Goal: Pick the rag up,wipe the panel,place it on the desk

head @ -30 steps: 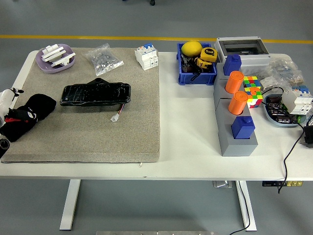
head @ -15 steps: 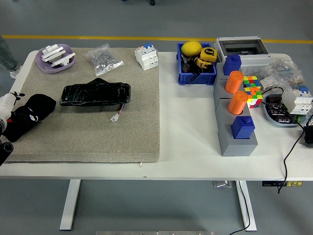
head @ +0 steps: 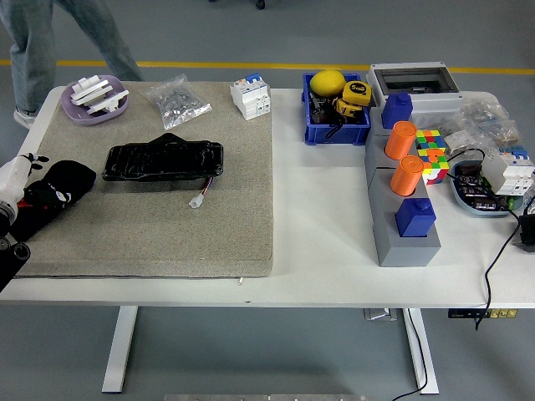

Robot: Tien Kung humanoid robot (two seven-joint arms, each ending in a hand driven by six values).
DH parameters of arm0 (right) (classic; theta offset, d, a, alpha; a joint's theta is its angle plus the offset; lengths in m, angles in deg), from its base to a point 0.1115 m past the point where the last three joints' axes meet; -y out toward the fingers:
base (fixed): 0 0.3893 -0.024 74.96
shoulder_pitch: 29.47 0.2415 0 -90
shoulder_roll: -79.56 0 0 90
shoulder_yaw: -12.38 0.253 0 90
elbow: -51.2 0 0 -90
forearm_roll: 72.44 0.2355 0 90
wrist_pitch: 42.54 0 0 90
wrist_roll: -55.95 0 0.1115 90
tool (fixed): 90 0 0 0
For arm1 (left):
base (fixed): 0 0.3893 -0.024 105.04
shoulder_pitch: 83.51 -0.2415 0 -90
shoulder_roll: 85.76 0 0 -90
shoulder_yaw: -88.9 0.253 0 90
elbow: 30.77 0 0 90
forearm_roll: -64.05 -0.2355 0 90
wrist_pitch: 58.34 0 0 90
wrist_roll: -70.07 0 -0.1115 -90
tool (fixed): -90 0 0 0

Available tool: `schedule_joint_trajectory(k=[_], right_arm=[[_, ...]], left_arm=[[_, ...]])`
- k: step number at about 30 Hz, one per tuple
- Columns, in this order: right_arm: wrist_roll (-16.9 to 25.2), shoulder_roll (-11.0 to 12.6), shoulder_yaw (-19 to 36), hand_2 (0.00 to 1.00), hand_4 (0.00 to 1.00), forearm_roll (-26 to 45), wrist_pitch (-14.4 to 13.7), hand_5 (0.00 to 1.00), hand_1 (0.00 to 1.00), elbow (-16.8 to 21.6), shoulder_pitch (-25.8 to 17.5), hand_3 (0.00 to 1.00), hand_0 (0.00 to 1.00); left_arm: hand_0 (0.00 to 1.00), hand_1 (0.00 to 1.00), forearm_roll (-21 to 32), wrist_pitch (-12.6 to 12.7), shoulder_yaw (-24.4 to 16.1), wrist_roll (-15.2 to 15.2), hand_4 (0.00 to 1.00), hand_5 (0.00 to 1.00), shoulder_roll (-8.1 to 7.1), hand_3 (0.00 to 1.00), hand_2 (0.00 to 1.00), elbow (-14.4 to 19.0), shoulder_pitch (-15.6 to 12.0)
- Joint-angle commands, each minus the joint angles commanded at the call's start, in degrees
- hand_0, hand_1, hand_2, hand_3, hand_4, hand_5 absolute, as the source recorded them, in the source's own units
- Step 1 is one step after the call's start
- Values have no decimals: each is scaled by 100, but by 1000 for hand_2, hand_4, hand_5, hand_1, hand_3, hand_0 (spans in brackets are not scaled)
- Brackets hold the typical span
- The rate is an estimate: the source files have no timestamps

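Rag (head: 58,185), black and crumpled, lies beside left hand (head: 15,200).

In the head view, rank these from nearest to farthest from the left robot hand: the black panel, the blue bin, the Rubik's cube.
From the left robot hand at the mat's left edge:
1. Black panel, on the mat, just right of the hand.
2. Blue bin, past the mat, mid-table at the back.
3. Rubik's cube, far right, beside the orange cylinders.
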Motion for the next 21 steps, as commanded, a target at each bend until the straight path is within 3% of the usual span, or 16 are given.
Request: schedule_joint_trajectory(k=[7, 21], right_arm=[[45, -2, -42, 696, 998, 108, -4, 557, 698, -22, -6, 638, 712], [92, 2, -90, 696, 998, 221, -11, 558, 698, -47, 30, 637, 709]], left_arm=[[692, 714, 107, 29, -31, -39, 993, 260, 16, 774, 739, -103, -8], [707, 731, 210, 64, 88, -66, 995, 253, 80, 765, 751, -209, 28]])
